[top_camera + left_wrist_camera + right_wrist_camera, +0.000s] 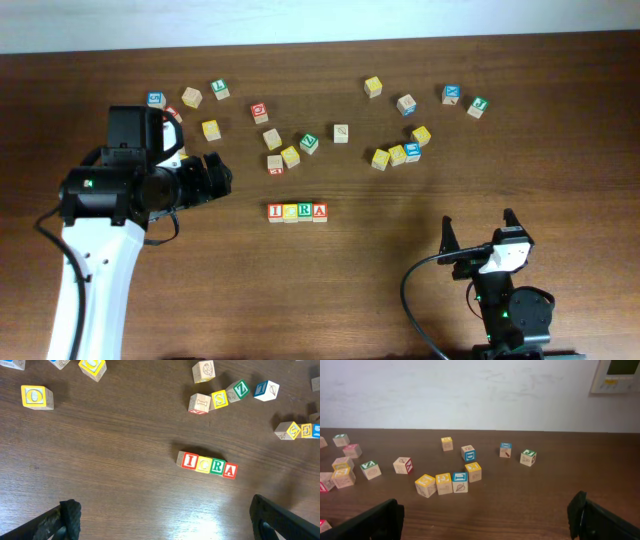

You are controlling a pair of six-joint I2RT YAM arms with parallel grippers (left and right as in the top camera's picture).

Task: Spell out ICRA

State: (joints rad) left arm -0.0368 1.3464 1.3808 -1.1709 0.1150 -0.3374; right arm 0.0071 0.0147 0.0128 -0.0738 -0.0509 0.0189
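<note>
Overhead view: the ICRA row (298, 211) is seen lined up, cubes touching, mid-desk (370, 265), nearer than the scattered spare cubes (290, 156). Left pincer (218, 175) and right pincer (478, 228) are spread wide, nothing gripped. Spelling looks basically done, nothing obvious left.

Wooden table (380, 250) bears scattered cubes (341, 133) (ICRA (298, 211) in a row).

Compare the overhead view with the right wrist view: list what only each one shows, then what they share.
Only overhead: the ICRA row, readable, and the left arm. Only right wrist: a wall panel. Both: the brown table, the open right gripper, and the yellow-yellow-blue cube line.
</note>
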